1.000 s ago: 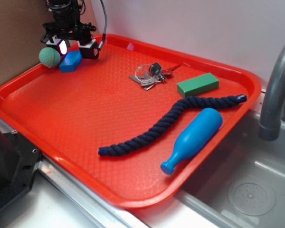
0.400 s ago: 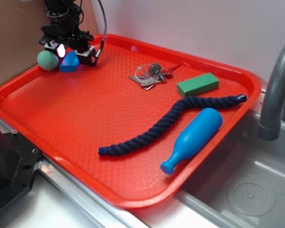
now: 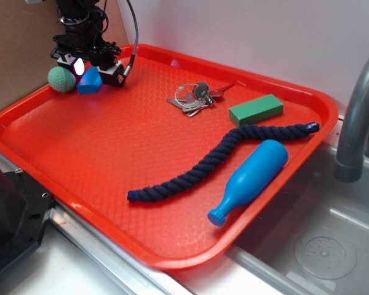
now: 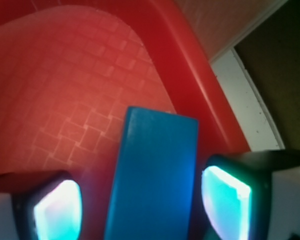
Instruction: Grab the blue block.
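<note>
One arm reaches down at the far left corner of the red tray (image 3: 172,246), its end effector (image 3: 90,66) pointing downward over the blue block (image 3: 89,80). Both pads (image 4: 225,202) stand apart, one on each side of the block; in the wrist view a gap shows at the left pad, while contact at the right cannot be determined. The block lies between them, its long axis running between the pads toward the tray's corner rim. A green ball (image 3: 61,78) sits just beside the block.

Tight spot: green ball (image 3: 61,78) crowds my gripper (image 3: 91,64) on left, tray (image 3: 172,61) far rim behind; right side wide open.
</note>
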Controlling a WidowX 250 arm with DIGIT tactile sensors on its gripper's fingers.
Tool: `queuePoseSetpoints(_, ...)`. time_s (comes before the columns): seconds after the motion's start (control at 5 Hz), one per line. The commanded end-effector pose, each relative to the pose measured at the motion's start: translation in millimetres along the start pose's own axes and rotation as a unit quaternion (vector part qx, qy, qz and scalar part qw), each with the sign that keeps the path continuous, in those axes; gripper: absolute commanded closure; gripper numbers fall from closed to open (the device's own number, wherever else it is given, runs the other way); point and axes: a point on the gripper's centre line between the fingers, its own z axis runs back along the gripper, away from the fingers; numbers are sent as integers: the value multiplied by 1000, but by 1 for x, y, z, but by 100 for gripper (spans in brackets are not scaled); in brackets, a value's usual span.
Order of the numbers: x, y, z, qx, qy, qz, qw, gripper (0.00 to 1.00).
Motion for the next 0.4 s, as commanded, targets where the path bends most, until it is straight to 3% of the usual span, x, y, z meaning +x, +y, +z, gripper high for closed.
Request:
queuePoseSetpoints(0.0,-24,-8,-17,-2,55,-9,998,0)
queuePoseSetpoints(0.2,-22,-15,-31,-39,93,-29,994,0)
